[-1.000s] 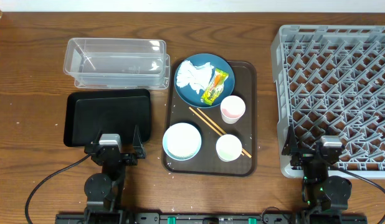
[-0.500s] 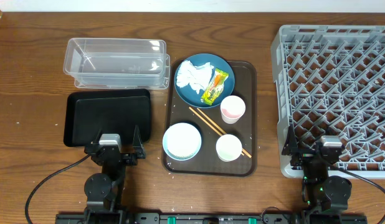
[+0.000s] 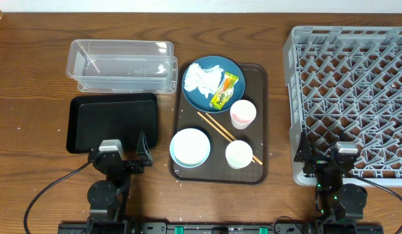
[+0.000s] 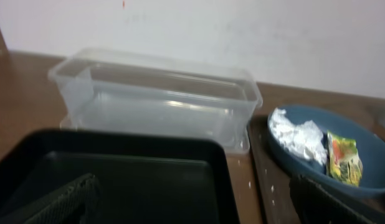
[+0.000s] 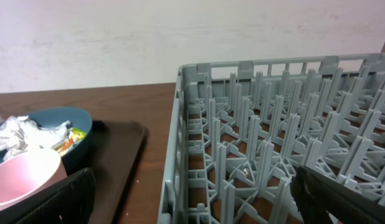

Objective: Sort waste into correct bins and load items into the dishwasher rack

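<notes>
Two cups (image 3: 243,114), one bowl (image 3: 190,147), one plate (image 3: 214,65)

Lab-like test bench: wooden table (image 3: 32,84), bare white wall (image 4: 242,37), dishwasher rack (image 3: 357,91).

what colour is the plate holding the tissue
Dark blue plate; clearest in the overhead view.

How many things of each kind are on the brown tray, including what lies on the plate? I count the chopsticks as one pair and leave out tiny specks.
Plate: 1
Bowl: 1
Cups: 2 (pink cup, green cup)
Chopsticks, pair: 1
Tissue: 1
Wrapper: 1
Total: 7
</notes>
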`<state>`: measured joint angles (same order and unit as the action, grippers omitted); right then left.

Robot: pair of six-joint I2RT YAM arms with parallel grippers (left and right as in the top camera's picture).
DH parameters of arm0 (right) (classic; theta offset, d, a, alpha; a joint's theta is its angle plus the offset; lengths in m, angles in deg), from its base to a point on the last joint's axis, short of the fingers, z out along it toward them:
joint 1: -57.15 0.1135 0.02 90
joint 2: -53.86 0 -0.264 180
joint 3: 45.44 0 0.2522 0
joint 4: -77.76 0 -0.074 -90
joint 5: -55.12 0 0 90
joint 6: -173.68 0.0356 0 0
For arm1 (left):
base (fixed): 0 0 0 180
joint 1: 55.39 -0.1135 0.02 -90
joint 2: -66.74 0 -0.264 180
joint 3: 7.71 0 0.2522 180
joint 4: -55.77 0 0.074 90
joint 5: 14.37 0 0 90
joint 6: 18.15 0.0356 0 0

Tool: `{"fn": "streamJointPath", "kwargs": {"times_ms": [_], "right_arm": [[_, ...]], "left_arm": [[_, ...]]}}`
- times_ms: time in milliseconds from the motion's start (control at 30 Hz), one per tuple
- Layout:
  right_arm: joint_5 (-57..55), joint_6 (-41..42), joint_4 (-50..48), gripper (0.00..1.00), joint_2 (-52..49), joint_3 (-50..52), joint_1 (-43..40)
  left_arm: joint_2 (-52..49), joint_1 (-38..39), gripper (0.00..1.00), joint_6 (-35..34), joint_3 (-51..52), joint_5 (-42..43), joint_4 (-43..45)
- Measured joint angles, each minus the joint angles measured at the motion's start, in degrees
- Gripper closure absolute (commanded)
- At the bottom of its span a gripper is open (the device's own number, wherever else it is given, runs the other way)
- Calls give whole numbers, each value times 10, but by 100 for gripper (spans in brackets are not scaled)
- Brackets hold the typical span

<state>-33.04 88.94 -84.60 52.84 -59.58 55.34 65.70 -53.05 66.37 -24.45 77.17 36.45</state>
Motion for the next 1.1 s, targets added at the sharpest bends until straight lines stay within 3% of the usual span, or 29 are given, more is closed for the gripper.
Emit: {"fn": "streamJointPath", "kwargs": {"times_ms": [167, 367, 600, 833, 933, 1100], "right_arm": [[-5, 6, 3, 1, -3, -4, 0], [-12, 6, 4, 1, -70, -64, 0], [-14, 6, 32, 1, -252, -206, 0], [-14, 7, 179, 1, -451, -375, 0], [-14, 8, 218, 1, -514, -420, 0], [2, 9, 223, 1, -563, -447, 0]], "left_arm": [[-66, 0, 1, -16, -59, 2, -89], [-229, 0, 1, -21, -208, 3, -174], [-458, 0, 0, -11, -408, 25, -332], [-631, 0, 0, 0, -597, 50, -533], [-659, 0, 1, 0, -625, 56, -538], [-664, 0, 1, 0, -627, 86, -454]]}}
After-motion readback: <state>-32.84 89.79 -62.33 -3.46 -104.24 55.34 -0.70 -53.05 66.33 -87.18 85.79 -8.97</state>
